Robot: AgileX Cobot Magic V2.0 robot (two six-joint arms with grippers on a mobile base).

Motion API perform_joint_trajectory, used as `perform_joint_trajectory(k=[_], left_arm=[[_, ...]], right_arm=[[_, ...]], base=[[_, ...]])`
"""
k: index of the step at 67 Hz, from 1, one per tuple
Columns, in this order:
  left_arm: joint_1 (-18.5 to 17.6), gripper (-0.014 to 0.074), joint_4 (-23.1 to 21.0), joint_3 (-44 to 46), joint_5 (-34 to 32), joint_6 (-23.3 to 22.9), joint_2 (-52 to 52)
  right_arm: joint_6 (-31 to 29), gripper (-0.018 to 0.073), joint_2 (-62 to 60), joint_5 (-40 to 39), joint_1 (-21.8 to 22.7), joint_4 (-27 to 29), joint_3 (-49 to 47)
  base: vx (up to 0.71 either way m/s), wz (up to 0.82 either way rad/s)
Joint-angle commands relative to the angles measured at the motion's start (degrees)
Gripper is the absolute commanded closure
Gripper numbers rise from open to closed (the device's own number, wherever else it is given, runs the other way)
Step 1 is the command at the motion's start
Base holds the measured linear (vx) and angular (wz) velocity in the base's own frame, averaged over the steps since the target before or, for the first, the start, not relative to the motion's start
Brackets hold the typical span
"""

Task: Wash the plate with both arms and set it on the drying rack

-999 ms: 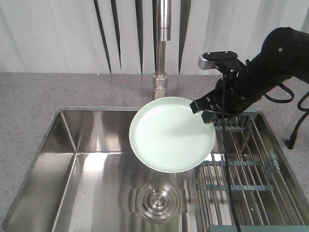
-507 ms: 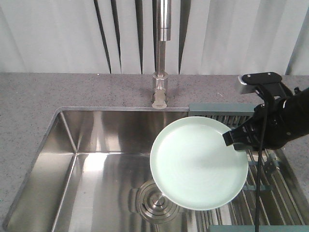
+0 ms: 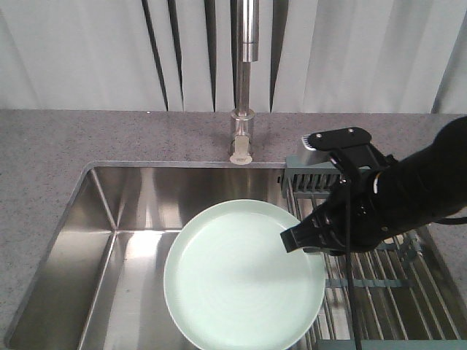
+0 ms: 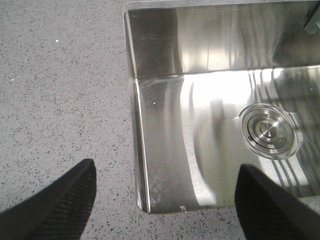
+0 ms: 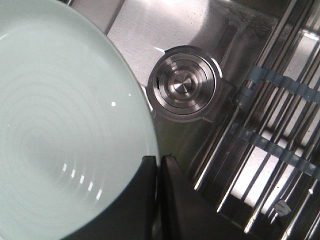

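My right fingers [image 5: 145, 200] pinch the plate [image 3: 244, 273] at its 2 o'clock rim, above the sink [image 3: 109, 211], beside the drying rack [image 3: 379, 292]. It is glossy, probably slippery and fragile, so I would grip the rim. My left fingers [image 4: 60, 195] stand wide, empty.

The left gripper [image 4: 165, 199] hangs above the near-left corner of the sink [image 4: 190, 160], jaws wide apart. Only its 2 black ribbed fingertips [image 4: 60, 197] show, 1 at the left over the countertop [image 4: 65, 90], 1 at the right. The countertop is grey, speckled, and fills the left side. The steel sink lies to the right, w/ its left wall running from near to far. The round steel drain [image 4: 270, 131] sits in the sink floor further right, apart from both fingertips. Bright reflections streak the floor.
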State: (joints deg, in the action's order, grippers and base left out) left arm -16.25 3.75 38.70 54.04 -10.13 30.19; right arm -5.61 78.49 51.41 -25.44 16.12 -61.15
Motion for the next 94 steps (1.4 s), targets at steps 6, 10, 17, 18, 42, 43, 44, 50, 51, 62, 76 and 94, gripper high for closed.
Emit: perform_joint_trajectory(k=[6,10,17,18,42,43,44,50,51,62,76,94], left_arm=[[-0.04,0.0062,0.27,1.14,-3.21,-0.38,0.26],[-0.04,0.0062,0.27,1.14,-3.21,-0.38,0.26],[-0.04,0.0062,0.27,1.14,-3.21,-0.38,0.26],[-0.04,0.0062,0.27,1.14,-3.21,-0.38,0.26],[-0.04,0.0062,0.27,1.14,-3.21,-0.38,0.26],[-0.04,0.0062,0.27,1.14,-3.21,-0.38,0.26],[-0.04,0.0062,0.27,1.14,-3.21,-0.38,0.26],[-0.04,0.0062,0.27,1.14,-3.21,-0.38,0.26],[-0.04,0.0062,0.27,1.14,-3.21,-0.38,0.26],[-0.04,0.0062,0.27,1.14,-3.21,-0.38,0.26],[-0.04,0.0062,0.27,1.14,-3.21,-0.38,0.26],[-0.04,0.0062,0.27,1.14,-3.21,-0.38,0.26]], right_arm=[[1.76,0.0561,2.94,-1.5,-1.94,-0.5,-7.66],[1.76,0.0561,4.83,-1.08,-1.94,-0.5,-9.78],[1.76,0.0561,7.67,-0.42,-1.76,-2.19,-13.75],[1.76,0.0561,8.01,-0.3,-1.76,-2.44,-14.25],[-2.24,0.0561,13.31,3.47,4.12,-3.19,-23.45],[-2.5,0.0561,13.42,3.62,4.41,-3.18,-23.7],[-2.74,0.0561,13.59,3.78,4.67,-3.18,-23.91],[-3.57,0.0561,13.8,3.89,6.72,-2.72,-24.46],[-3.74,0.0561,13.8,3.88,7.02,-2.64,-24.46],[-5.15,0.0561,13.74,4.9,10.67,-2.33,-24.46],[-5.75,0.0561,11.02,4.03,14.16,-1.63,-22.16],[-8.18,0.0561,5.02,1.31,16.57,0.72,-12.11]], base=[[0.0,0.0],[0.0,0.0],[0.0,0.0],[0.0,0.0],[0.0,0.0],[0.0,0.0],[0.0,0.0],[0.0,0.0],[0.0,0.0],[0.0,0.0],[0.0,0.0],[0.0,0.0]])
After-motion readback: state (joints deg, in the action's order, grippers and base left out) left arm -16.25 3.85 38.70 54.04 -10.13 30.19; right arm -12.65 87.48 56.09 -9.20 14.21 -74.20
